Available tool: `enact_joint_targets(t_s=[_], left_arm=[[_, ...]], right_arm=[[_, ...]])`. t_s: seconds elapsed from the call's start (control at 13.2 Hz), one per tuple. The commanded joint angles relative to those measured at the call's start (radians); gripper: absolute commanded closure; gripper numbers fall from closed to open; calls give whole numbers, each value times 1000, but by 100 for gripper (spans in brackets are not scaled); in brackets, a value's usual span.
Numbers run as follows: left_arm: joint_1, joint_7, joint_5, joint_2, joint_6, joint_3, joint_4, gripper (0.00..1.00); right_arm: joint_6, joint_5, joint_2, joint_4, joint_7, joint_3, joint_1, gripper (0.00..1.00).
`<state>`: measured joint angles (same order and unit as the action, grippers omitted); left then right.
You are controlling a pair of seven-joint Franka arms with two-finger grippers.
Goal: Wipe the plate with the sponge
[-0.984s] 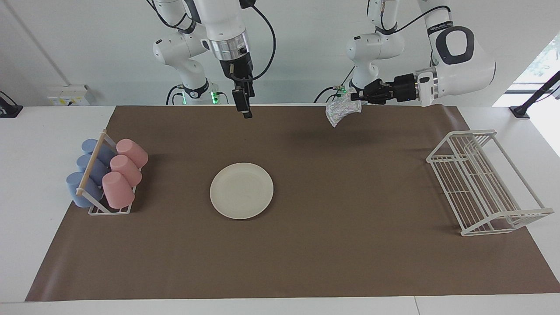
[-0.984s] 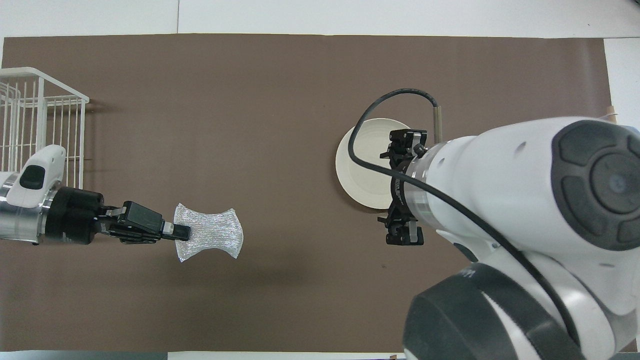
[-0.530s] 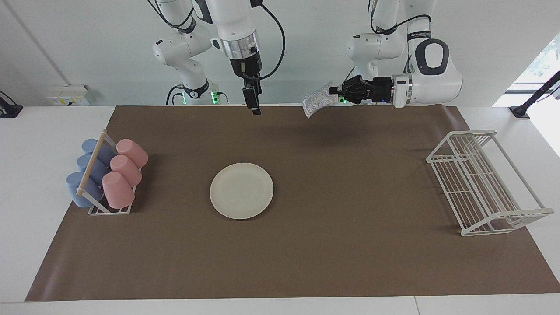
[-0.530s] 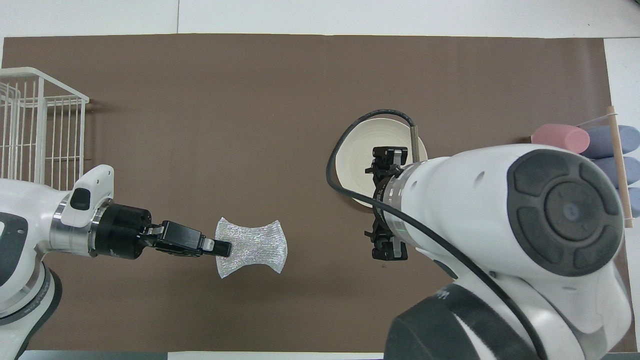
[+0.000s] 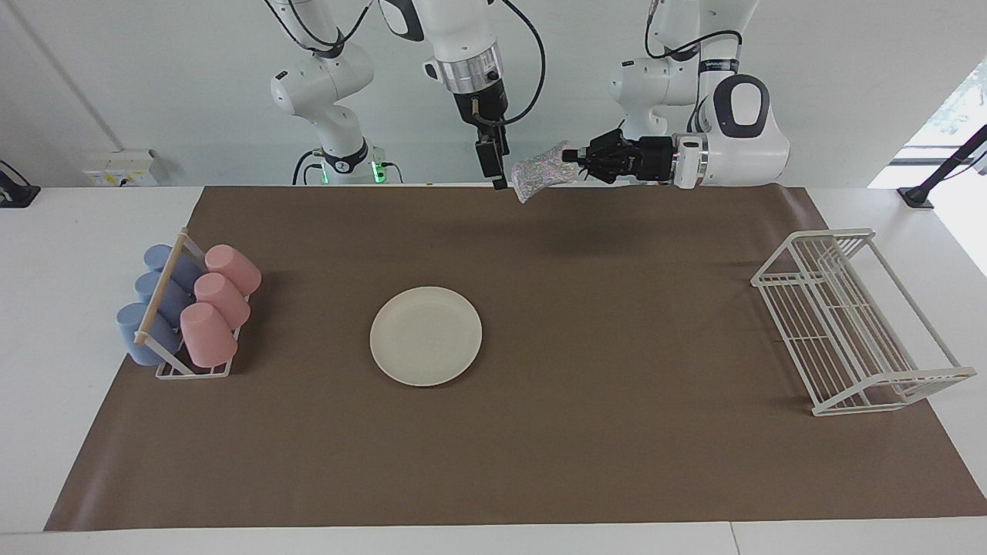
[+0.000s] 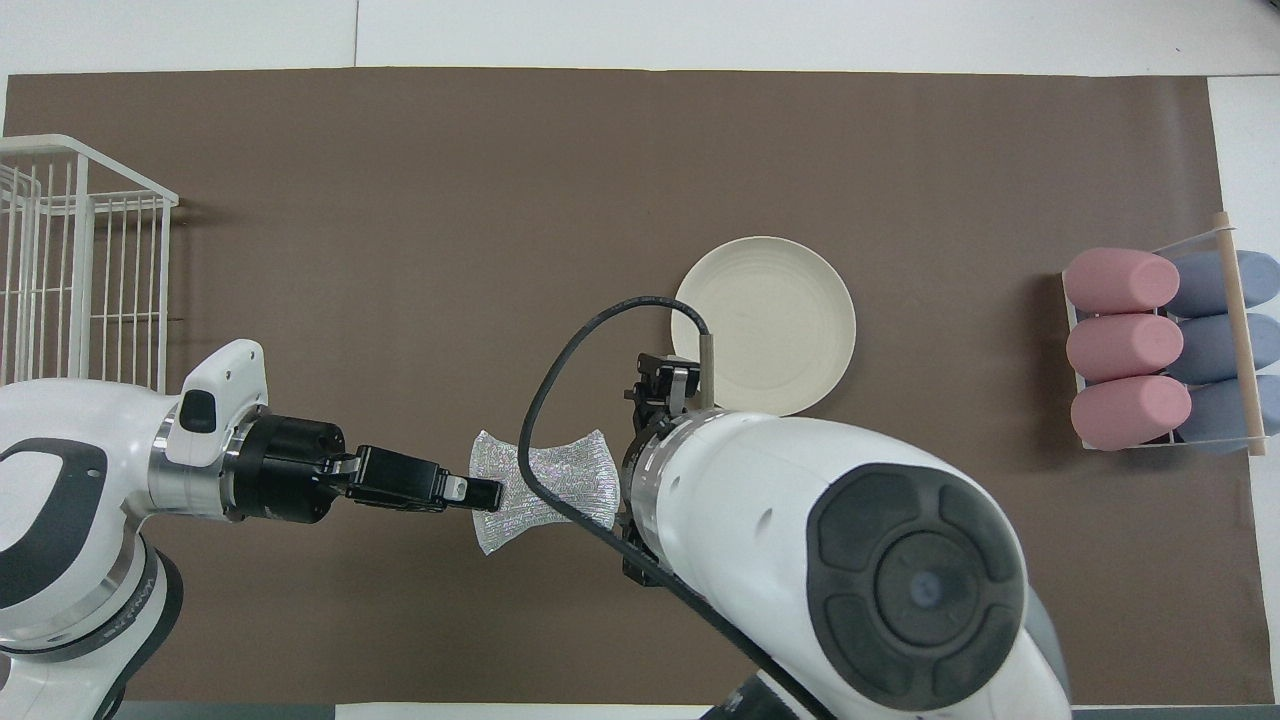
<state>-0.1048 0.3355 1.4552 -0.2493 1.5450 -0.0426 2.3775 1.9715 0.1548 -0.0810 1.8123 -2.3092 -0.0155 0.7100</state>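
I hold the sponge (image 5: 537, 169) pinched by one end in the left gripper (image 5: 572, 156), long axis pointing at the right gripper (image 5: 500, 182) just beside it, jaws unreadable; the plate (image 5: 426, 335) lies on the surface well below both.

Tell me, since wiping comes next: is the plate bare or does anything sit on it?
Bare. The plate lies flat on the brown mat with nothing on it; the sponge hangs in the left gripper, up in the air.
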Motion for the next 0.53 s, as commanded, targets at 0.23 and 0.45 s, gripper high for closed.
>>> enact_joint_targets(t_s=[0.23, 0.45], left_arm=[[-23, 19, 31, -15, 15, 13, 22, 100], [-24, 19, 30, -15, 17, 15, 23, 100]], right_arm=[[147, 80, -17, 73, -16, 0, 39, 0], [159, 83, -19, 90, -24, 0, 40, 7]])
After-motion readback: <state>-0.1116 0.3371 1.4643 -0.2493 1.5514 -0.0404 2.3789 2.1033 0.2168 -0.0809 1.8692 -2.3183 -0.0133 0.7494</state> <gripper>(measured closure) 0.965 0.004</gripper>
